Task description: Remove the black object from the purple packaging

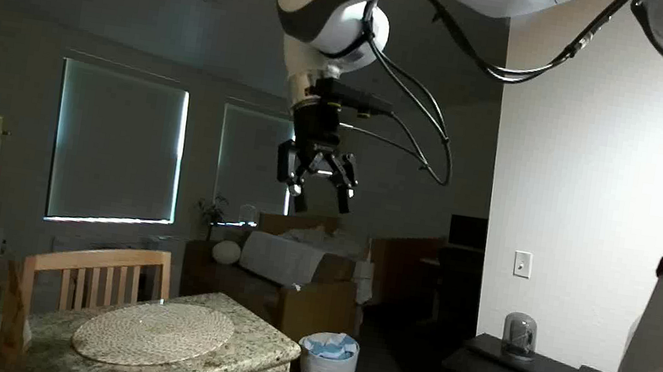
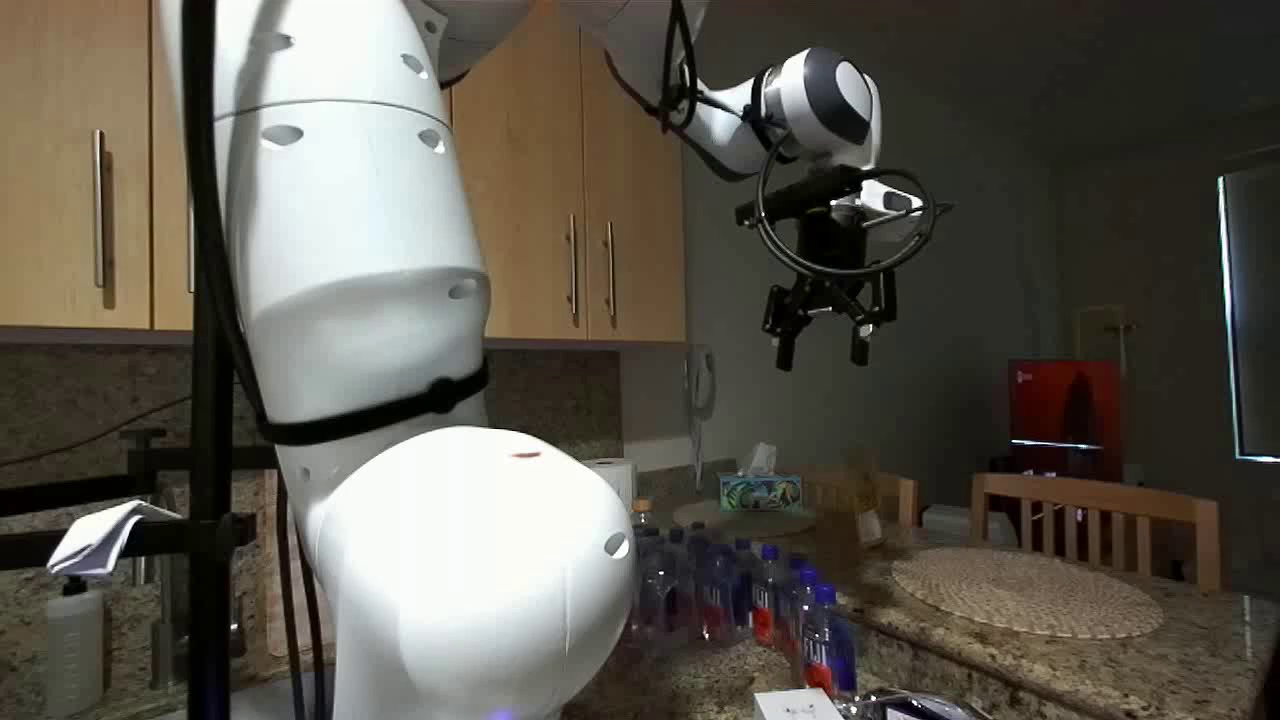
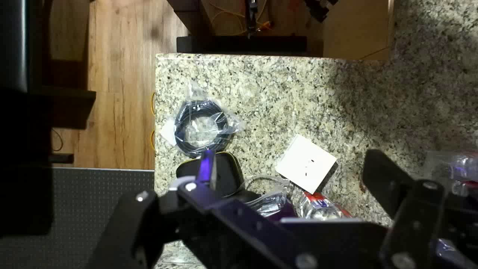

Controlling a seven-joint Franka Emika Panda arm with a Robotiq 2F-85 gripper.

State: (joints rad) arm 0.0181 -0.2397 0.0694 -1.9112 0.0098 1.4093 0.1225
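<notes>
End effector hangs high, pointing down, fingers spread well apart in both exterior views. Wrist view: granite surface below. Black object cannot be singled out for certain. Rounded black case with yellow edging lies just beside bagged cable coil, partly behind finger. Dark patch of purple packaging shows past end effector; rest hidden, contents cannot be told. White box close to red-labelled bottle, clear plastic near both. Pale round placemat lies flat in both exterior views.
</notes>
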